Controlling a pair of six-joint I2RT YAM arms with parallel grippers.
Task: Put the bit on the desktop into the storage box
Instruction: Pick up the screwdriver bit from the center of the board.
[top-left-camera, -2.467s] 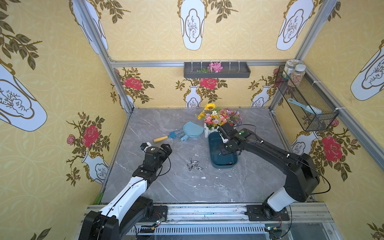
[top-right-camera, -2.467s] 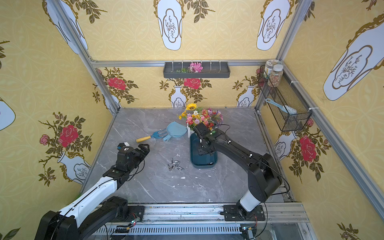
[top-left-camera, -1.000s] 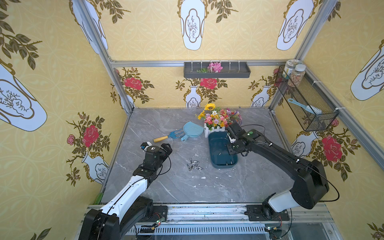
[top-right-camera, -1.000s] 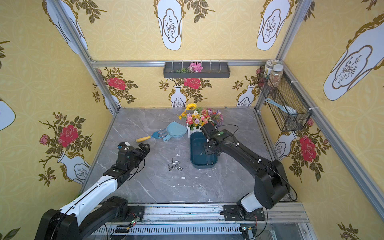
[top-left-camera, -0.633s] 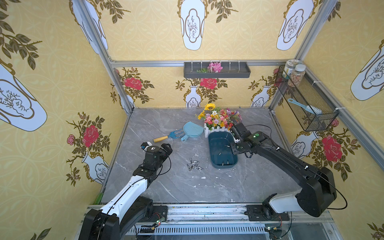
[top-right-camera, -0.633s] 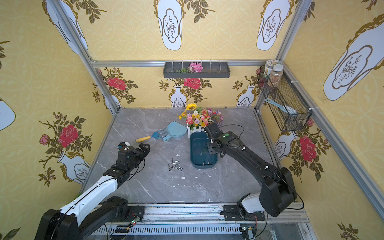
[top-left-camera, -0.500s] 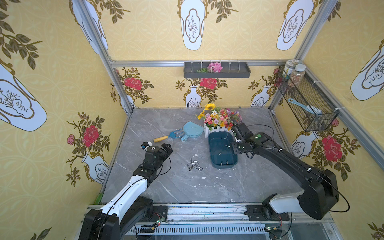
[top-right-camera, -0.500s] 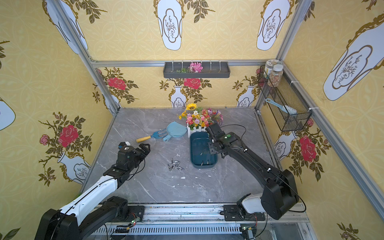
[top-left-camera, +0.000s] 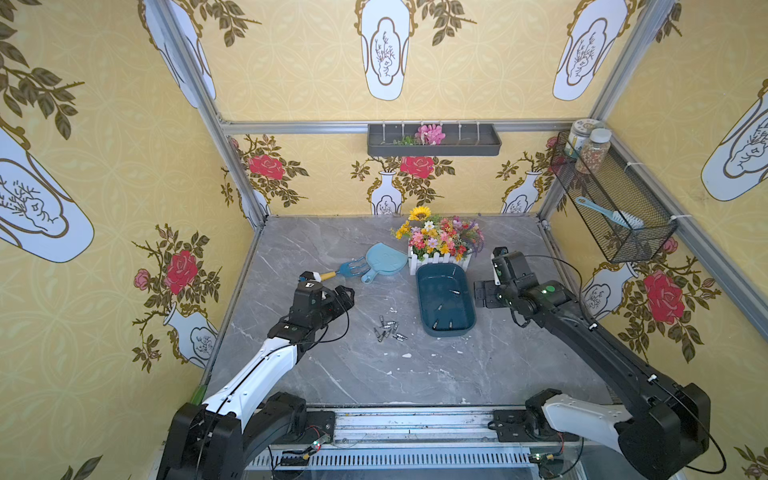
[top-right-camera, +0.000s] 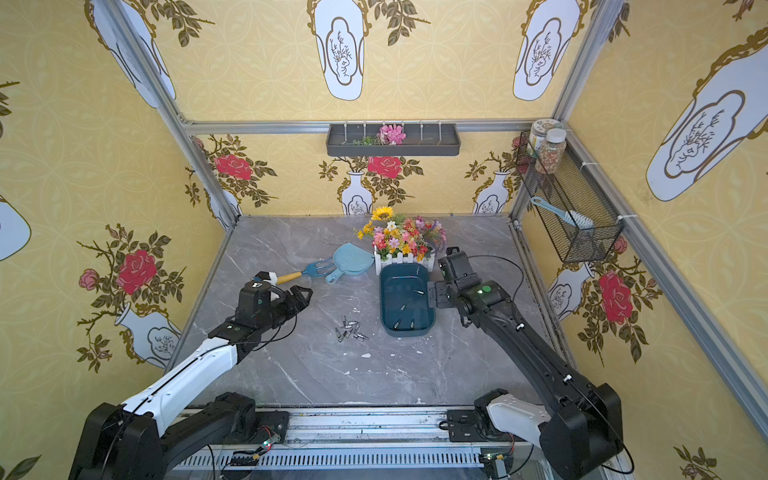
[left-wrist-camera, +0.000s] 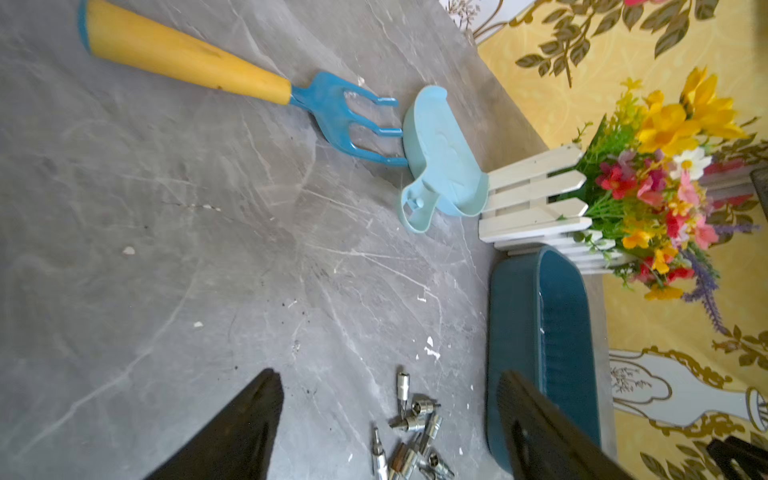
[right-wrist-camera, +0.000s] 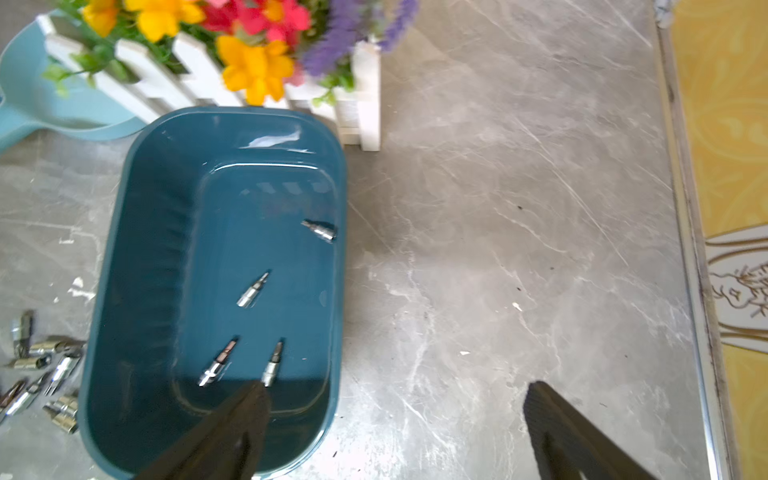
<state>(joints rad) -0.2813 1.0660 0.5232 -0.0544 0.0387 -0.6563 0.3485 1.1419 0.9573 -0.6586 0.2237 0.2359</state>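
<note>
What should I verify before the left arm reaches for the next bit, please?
1. Left end effector open and empty: ok.
2. Right end effector open, holding nothing: ok.
3. Loose bits on the desktop beside the storage box: ok, a pile lies there.
4. Room in the storage box: ok, four bits lie on a mostly bare floor.
5. One bit separable from the pile: cannot tell, they lie bunched.
6. Right end effector out of the left arm's way: ok, it is on the box's far side from the pile.
</note>
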